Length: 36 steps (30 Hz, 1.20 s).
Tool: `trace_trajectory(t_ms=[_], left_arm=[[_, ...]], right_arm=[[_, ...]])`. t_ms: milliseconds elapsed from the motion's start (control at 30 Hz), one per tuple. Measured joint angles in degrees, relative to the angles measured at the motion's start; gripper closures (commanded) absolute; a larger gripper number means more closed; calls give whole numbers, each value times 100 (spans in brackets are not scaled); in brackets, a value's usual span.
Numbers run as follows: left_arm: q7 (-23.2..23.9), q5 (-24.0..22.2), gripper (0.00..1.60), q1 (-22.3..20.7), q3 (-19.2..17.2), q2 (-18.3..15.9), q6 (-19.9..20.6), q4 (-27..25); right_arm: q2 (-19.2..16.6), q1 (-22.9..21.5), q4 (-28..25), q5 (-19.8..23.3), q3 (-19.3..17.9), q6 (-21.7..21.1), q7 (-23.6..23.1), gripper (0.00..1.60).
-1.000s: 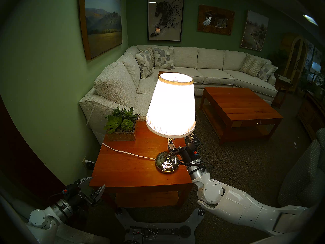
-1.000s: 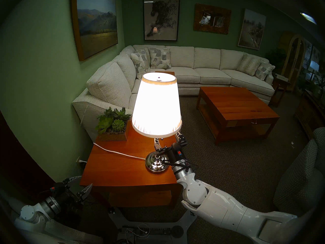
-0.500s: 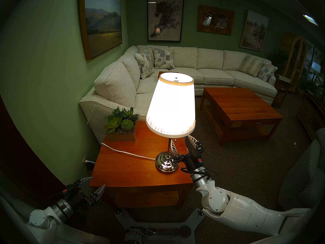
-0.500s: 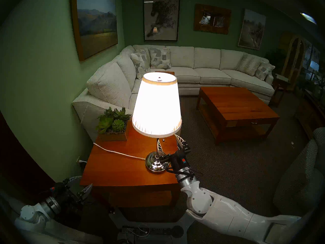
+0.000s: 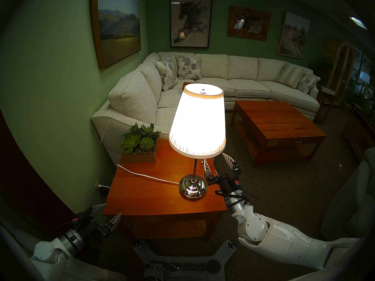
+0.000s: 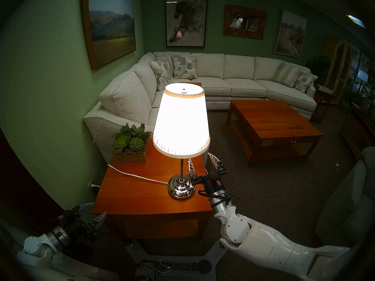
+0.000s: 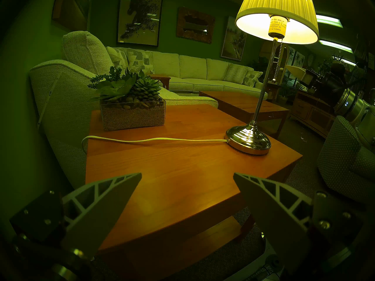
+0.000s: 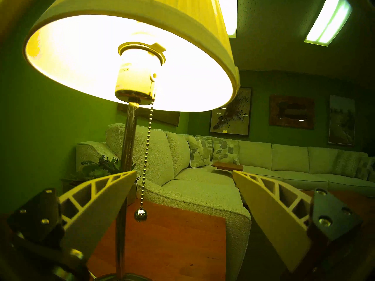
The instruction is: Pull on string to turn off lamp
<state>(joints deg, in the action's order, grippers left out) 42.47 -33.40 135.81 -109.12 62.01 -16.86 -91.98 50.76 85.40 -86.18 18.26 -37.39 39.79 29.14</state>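
Note:
The lamp (image 5: 197, 122) is lit and stands on a wooden side table (image 5: 152, 201), with a white pleated shade, thin chrome stem and domed chrome base (image 5: 192, 188). The string (image 8: 147, 152) is a thin bead chain hanging from the socket, ending in a shiny bead (image 8: 140, 213); the bead also shows in the head view (image 5: 202, 162). My right gripper (image 5: 214, 157) is open just right of the stem, below the shade rim. In the right wrist view the chain hangs free between its fingers, close to the left one. My left gripper (image 5: 113, 209) is open and empty at the table's near left corner.
A thin white power cord (image 5: 142, 175) runs left from the base across the table. A succulent planter (image 5: 140, 146) sits at the table's far left corner. A sofa (image 5: 129, 96) lies behind, a coffee table (image 5: 280, 124) to the right, and an armchair (image 5: 349, 203) near my right arm.
My right gripper has moved right and slightly back from in front of the stem, staying open. The lamp stays lit. The left arm has not moved.

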Motion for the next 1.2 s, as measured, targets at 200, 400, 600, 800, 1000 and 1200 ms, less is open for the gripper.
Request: trace_trajectory(t_ms=[200,400,600,800,1000,1200], left_arm=[[0,0,0,0,0,0,0,1],[0,1,0,0,0,0,0,1],[0,1,0,0,0,0,0,2],[1,1,0,0,1,0,0,2],[1,1,0,0,1,0,0,2],[1,1,0,0,1,0,0,1]], right_arm=[[117,-115,186,111,13,3,-194,0],[220,-220,364,163,16,2,-345,0],[292,-345,539,229,-17,0,-479,0],[393,-471,571,248,-31,-12,-607,0],[505,-520,597,211,-16,-37,-675,0],[546,-521,575,166,-16,-85,-682,0]])
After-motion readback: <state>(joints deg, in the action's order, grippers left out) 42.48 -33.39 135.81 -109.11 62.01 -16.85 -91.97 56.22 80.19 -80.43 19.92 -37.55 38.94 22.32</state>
